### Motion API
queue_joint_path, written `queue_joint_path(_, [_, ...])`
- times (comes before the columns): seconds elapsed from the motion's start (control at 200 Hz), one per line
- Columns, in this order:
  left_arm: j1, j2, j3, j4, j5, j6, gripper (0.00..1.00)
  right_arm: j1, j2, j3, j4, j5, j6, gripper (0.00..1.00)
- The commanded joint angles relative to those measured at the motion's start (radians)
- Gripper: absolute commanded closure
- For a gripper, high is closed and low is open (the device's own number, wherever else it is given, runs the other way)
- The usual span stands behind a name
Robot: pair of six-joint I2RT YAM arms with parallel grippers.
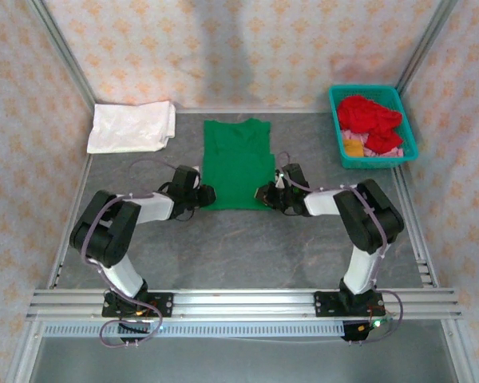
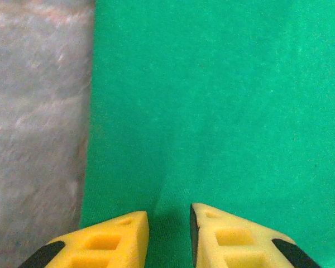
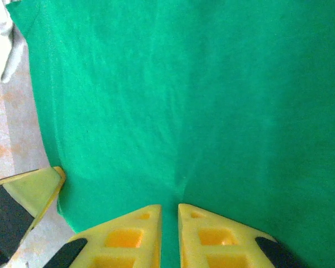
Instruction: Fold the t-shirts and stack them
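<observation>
A bright green short-sleeved cloth t-shirt [image 1: 238, 163] lies spread flat in the middle of the grey matte tabletop [image 1: 247, 247], its neck toward the far wall and its hem toward the arms. The left gripper [image 1: 208, 194] sits at the near left corner of the hem and the right gripper [image 1: 263, 193] at the near right corner, the two facing each other across the hem.

In the left wrist view the yellow foam fingers [image 2: 114, 240] stand a little apart over the shirt just inside its left edge. Green cloth shows in the gap, and I cannot tell whether it is pinched or merely lies below. In the right wrist view the yellow fingers [image 3: 128, 237] are almost together, clamped on a thin fold of the green cloth, with a crease running up from the slit.

A white folded cloth t-shirt [image 1: 132, 128] rests at the far left corner of the table, well apart from the green one. At the far right stands a teal rectangular plastic basket [image 1: 378, 163], holding a crumpled red t-shirt [image 1: 369, 116] on top, with a bit of yellow cloth [image 1: 353, 148] and pink cloth [image 1: 383, 150] at its near end
</observation>
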Motion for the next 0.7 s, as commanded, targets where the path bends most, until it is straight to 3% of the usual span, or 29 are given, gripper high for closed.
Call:
queue_joint_path(0.0, [-0.006,-0.035,-0.077,-0.153,-0.046,-0.034,0.73,0.015,-0.049,-0.065,-0.122,0.069,-0.002,0.84])
queue_joint_path(0.27, [-0.059,-0.138,-0.141,-0.225,-0.09,-0.076,0.72,0.094,-0.124,-0.146,-0.114,0.122,0.055,0.84])
queue_joint_path(0.435, [-0.059,-0.277,-0.092,-0.35,-0.141,-0.085,0.67,0.094,-0.237,-0.114,-0.16,0.148,0.028,0.75])
queue_joint_path(0.591, [-0.052,-0.511,-0.147,-0.391,-0.218,-0.09,0.62,0.099,-0.411,-0.139,-0.161,0.264,-0.081,0.63])
queue_joint_path(0.616, [-0.05,-0.553,-0.173,-0.38,-0.223,-0.087,0.6,0.1,-0.437,-0.151,-0.159,0.29,-0.102,0.62])
queue_joint_path(0.671, [-0.034,-0.641,-0.227,-0.361,-0.219,-0.09,0.44,0.102,-0.486,-0.179,-0.158,0.334,-0.149,0.58])
queue_joint_path(0.696, [-0.025,-0.676,-0.25,-0.35,-0.205,-0.091,0.42,0.102,-0.504,-0.189,-0.163,0.351,-0.169,0.57])
